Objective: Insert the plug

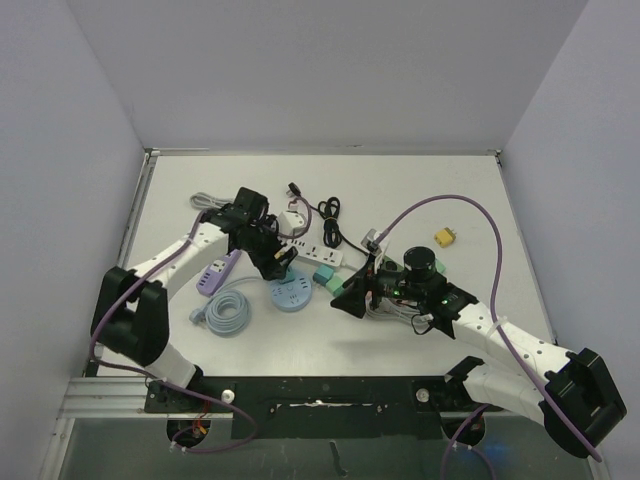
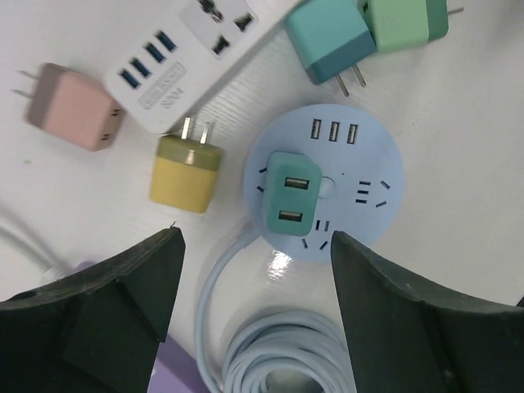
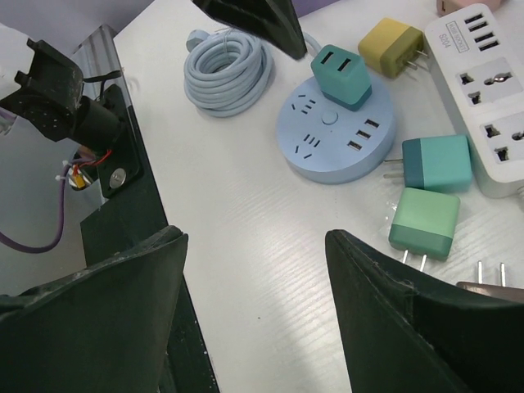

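Note:
A teal plug (image 2: 288,192) with two USB ports stands seated in a socket of the round blue power hub (image 2: 364,155). My left gripper (image 2: 255,237) hangs just above it, open, with nothing between its fingers. The right wrist view shows the same plug (image 3: 340,75) upright on the hub (image 3: 327,147), with the left gripper's fingers (image 3: 254,20) above and behind it. My right gripper (image 3: 254,237) is open over bare table, a little way to the right of the hub. From above, the hub (image 1: 291,294) lies between the left gripper (image 1: 278,262) and the right gripper (image 1: 350,300).
Loose around the hub lie a yellow plug (image 2: 184,172), a pink adapter (image 2: 74,106), a teal-blue plug (image 2: 327,41) and a green plug (image 2: 405,20). A white power strip (image 2: 196,49) lies behind, the hub's coiled cable (image 2: 278,352) nearer, and a purple strip (image 1: 218,272) to the left.

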`<move>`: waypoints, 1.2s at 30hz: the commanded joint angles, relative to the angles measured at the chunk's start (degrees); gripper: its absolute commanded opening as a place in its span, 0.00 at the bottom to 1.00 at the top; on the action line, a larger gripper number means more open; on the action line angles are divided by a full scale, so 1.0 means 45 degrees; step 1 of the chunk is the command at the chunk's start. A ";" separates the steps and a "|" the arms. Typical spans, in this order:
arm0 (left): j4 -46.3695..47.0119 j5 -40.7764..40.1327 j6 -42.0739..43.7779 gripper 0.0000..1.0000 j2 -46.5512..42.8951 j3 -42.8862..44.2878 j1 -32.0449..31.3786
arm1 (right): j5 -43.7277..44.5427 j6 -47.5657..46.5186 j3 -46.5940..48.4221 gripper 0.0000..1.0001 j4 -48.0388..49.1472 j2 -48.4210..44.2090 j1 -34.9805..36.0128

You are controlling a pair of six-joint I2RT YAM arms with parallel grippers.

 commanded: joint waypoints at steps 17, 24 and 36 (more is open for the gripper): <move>0.2032 -0.6144 -1.4731 0.73 -0.7269 -0.2582 0.1176 | 0.8266 -0.0115 0.4305 0.68 -0.4328 0.4568 0.2146; 0.1499 -0.4592 -1.6292 0.71 -0.7433 -0.3444 0.1957 | 1.0632 0.0627 0.5520 0.65 -0.5504 0.6313 0.2700; 0.2147 -0.3574 -1.7019 0.67 -0.6867 -0.4522 0.2022 | 0.9605 -0.0109 0.5956 0.60 -0.5516 0.7858 0.2718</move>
